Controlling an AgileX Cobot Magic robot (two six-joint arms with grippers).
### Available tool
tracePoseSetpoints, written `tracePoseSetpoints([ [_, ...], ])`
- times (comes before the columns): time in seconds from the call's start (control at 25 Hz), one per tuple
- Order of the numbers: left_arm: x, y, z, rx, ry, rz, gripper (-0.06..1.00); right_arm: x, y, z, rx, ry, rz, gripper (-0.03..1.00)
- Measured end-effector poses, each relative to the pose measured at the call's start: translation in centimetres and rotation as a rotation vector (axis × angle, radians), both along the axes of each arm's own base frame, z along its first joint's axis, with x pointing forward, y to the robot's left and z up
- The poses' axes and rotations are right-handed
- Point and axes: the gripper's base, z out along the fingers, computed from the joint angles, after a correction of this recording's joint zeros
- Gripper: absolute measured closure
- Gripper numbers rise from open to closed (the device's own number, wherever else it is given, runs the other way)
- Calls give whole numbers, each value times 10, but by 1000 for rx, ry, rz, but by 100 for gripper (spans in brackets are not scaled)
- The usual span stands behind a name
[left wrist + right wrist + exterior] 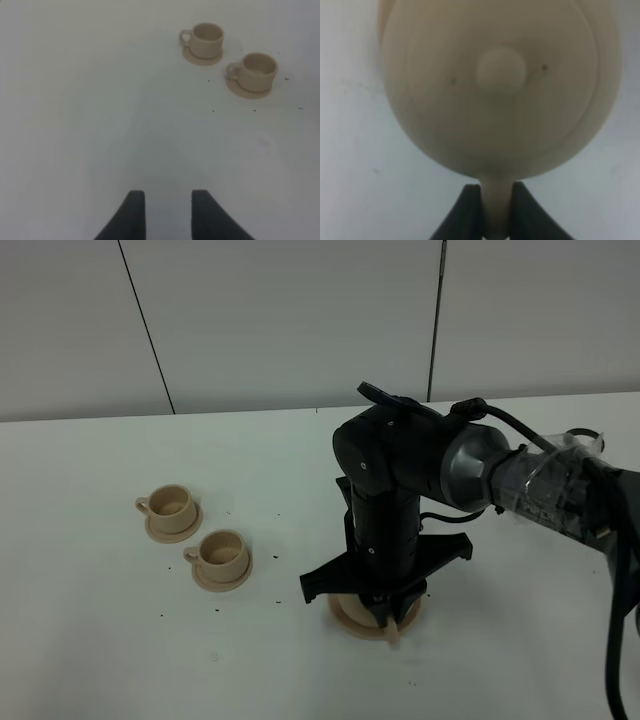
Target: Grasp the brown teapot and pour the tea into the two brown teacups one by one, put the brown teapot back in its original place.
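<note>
Pinching the brown teapot [500, 95] by its handle is right end effector [496, 189]; left end effector [168, 194] gapes empty.

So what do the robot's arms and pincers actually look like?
The right arm is chunky glossy black, with a silver-grey joint and a section wrapped in clear plastic. A black cable loops along it. The right pincer and left pincer each have two dark, matte fingers tapering to rounded tips. No markings are visible.

Lab-like: white table [100, 660], grey panelled wall [300, 320].
</note>
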Motion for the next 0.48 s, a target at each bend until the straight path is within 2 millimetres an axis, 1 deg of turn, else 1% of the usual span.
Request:
tracePoseSetpoints([
  [0.12, 0, 0, 0, 0, 0, 0, 65, -1, 1, -7, -7, 26, -4, 74],
  [0.28, 0, 0, 0, 1, 0, 0, 65, -1, 1, -8, -6, 29, -5, 65],
  [0.48, 0, 0, 0, 1, 0, 0, 65, 0, 0, -8, -12, 23, -1, 62],
])
